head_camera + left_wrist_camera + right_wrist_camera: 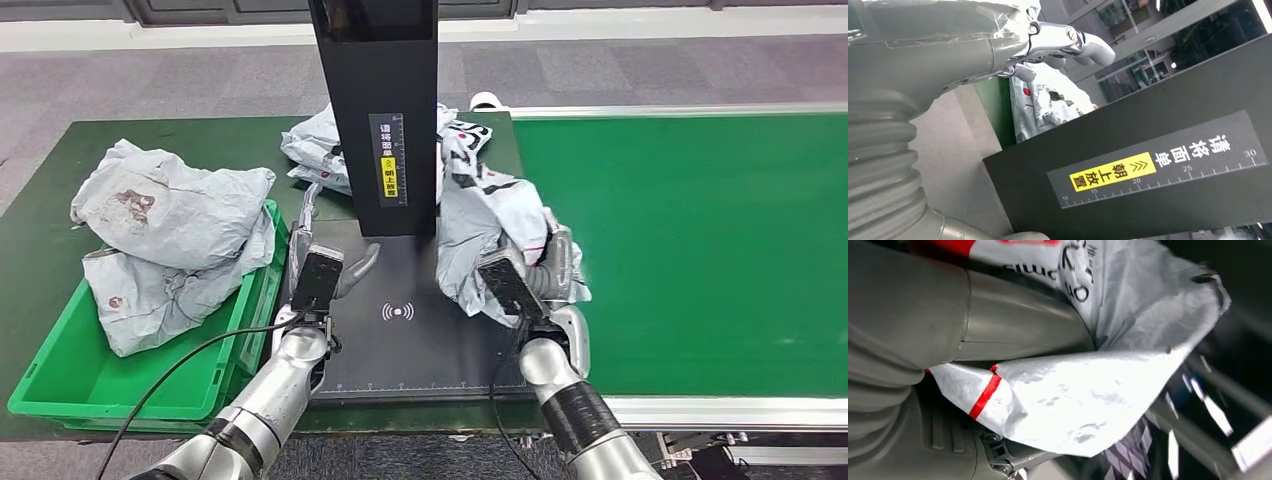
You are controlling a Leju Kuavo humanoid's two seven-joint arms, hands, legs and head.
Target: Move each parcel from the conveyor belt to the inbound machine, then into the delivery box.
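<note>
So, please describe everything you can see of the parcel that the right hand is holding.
The parcel is a grey-white plastic mailer bag, crumpled, with black print and red markings. The right hand grips it from the side, lifted at the right edge of the black inbound machine, beside the green conveyor belt.

Right hand (pixel 545 265) fingers hidden behind grey parcel (pixel 480 215).
</note>
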